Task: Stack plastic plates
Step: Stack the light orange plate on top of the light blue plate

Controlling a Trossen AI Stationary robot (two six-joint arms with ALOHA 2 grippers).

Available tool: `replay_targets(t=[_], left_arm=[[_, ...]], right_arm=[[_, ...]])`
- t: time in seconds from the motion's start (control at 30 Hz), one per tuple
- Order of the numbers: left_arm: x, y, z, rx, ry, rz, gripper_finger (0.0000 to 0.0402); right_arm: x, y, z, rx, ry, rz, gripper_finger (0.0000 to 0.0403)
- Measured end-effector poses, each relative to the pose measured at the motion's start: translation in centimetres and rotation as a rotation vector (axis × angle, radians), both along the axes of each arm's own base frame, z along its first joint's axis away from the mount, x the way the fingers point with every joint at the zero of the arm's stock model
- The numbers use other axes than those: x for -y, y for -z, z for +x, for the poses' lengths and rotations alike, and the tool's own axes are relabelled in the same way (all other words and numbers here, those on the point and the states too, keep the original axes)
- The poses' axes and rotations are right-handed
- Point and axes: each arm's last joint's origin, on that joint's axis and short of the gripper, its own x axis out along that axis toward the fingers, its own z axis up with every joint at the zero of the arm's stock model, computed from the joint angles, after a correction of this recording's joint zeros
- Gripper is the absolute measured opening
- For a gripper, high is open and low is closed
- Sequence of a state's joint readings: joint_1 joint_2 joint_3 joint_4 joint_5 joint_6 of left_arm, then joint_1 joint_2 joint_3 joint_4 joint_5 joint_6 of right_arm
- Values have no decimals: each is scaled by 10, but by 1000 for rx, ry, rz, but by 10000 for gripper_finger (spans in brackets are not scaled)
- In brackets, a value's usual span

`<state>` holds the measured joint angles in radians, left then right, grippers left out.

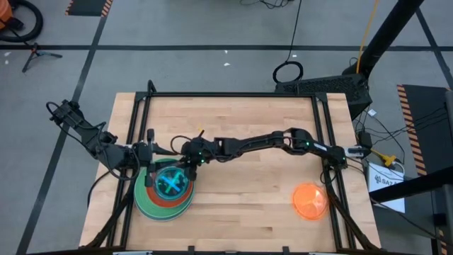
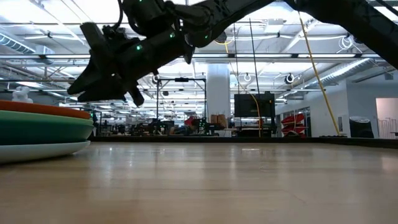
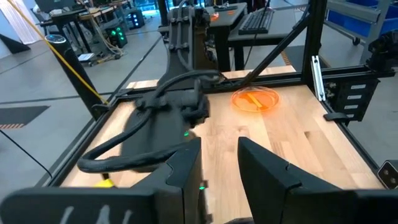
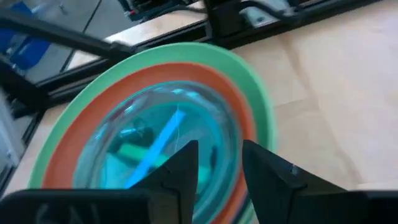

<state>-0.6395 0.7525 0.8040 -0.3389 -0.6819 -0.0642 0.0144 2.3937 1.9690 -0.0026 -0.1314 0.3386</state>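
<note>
The left tool (image 3: 219, 171) fills the foreground, its two dark fingers (image 3: 186, 168) standing parted with bare wooden worktop (image 3: 292, 134) showing between them. Just past them the right arm (image 3: 165, 118) stretches across the worktop. An orange plate (image 3: 255, 99) lies flat near the far edge, beside the black frame rail (image 3: 314, 74).
</note>
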Motion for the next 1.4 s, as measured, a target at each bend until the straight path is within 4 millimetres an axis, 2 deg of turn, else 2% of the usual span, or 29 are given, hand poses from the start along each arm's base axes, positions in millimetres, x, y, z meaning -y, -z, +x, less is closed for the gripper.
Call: replay_targets(t=[0.3,0.5,0.73,0.97,1.33,1.4], left_arm=[[0,0,0,0,-6,-16,113],[0,0,0,1,-9,-22,113],[0,0,0,2,-9,-22,113],[0,0,0,2,-8,-24,113],[0,0,0,2,-9,-34,113],[0,0,0,2,-10,-39,113]], right_arm=[[-45,5,-18,-209,-85,-19,112],[-69,-15,-36,-302,-75,-58,112],[-80,-39,-62,-424,10,-159,112],[-91,-52,-102,-712,62,-138,112],[-120,-41,-176,-1320,245,-243,112],[-121,-42,-182,-1339,264,-246,112]])
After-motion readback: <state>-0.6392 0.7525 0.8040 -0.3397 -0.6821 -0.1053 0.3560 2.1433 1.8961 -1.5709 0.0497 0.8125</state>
